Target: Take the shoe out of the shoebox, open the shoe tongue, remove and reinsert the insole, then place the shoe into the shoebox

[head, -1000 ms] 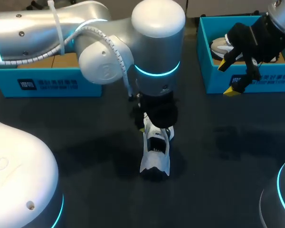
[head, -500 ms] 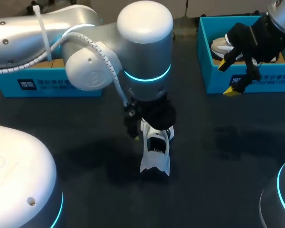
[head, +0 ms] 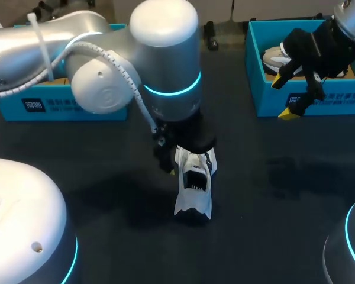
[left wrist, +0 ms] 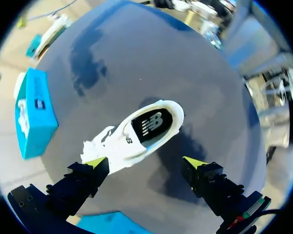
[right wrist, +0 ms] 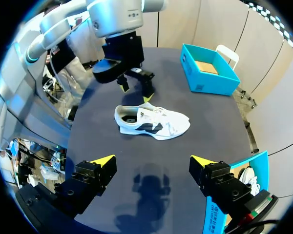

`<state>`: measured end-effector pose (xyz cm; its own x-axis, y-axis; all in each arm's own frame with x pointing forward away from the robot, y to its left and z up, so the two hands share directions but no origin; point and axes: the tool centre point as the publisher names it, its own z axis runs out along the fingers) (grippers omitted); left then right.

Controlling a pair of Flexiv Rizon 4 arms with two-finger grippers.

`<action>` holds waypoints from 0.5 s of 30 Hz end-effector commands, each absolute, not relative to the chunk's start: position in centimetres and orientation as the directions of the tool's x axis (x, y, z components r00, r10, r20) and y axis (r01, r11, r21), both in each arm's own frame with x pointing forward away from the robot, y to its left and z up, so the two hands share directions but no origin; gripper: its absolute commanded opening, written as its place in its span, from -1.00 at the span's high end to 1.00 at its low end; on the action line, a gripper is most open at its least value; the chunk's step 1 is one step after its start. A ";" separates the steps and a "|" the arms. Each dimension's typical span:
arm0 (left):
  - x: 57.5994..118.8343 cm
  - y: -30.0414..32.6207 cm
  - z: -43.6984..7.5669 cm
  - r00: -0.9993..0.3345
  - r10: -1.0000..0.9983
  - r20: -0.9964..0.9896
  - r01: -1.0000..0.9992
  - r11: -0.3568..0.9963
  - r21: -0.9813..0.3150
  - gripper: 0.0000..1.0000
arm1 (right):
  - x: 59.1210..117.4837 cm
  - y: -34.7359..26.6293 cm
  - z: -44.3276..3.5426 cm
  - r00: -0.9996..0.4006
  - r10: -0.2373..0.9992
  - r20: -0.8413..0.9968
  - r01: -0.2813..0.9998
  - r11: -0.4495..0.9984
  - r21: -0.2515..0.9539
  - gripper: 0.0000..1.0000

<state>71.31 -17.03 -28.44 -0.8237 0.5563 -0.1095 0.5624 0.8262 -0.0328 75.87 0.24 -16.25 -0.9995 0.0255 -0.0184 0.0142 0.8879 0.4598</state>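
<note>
On my screens the biggest thing is the dark matte tabletop (head: 284, 177), which carries everything else. Over it from the left comes my silver left arm (head: 160, 65) with its glowing cyan ring, reaching to the middle of the table. My right arm (head: 349, 23) enters at the far right corner and hangs over the box there.

Two open teal cardboard shoeboxes stand along the far edge. The left-hand shoebox (head: 59, 106) is partly hidden behind the left arm, and the right wrist view shows a brown sheet on its floor. The right-hand shoebox (head: 266, 100) holds a grey-and-white sneaker (head: 275, 58), half hidden by my right gripper.

The task's white lace-up sneaker with a dark insole (head: 194, 186) stands on its sole near the middle of the table, well apart from both boxes. Its toe points away from me, and its toe end is under the left wrist.

The left gripper (left wrist: 145, 162) hovers above that shoe with its jaws spread wide and nothing in them. In the left wrist view one yellow tip sits close to the toe, but I cannot tell whether it touches.

The right gripper (right wrist: 152, 160) hangs over the front wall of the right-hand shoebox, jaws likewise wide apart and empty.
</note>
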 end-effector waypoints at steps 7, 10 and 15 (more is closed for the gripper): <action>68.2 -15.4 -29.5 -0.988 0.122 -0.093 0.130 0.988 -0.079 -1.00 | 76.1 0.4 -16.3 -1.000 0.025 -0.015 0.015 0.890 0.457 -1.00; 67.0 -15.8 -30.1 -0.993 0.104 -0.050 0.108 0.990 -0.087 -1.00 | 76.1 0.4 -16.3 -1.000 0.025 -0.015 0.015 0.890 0.457 -1.00; 65.7 -16.9 -31.1 -0.997 0.064 -0.031 0.066 0.996 -0.066 -1.00 | 76.1 0.4 -16.3 -1.000 0.025 -0.015 0.015 0.890 0.457 -1.00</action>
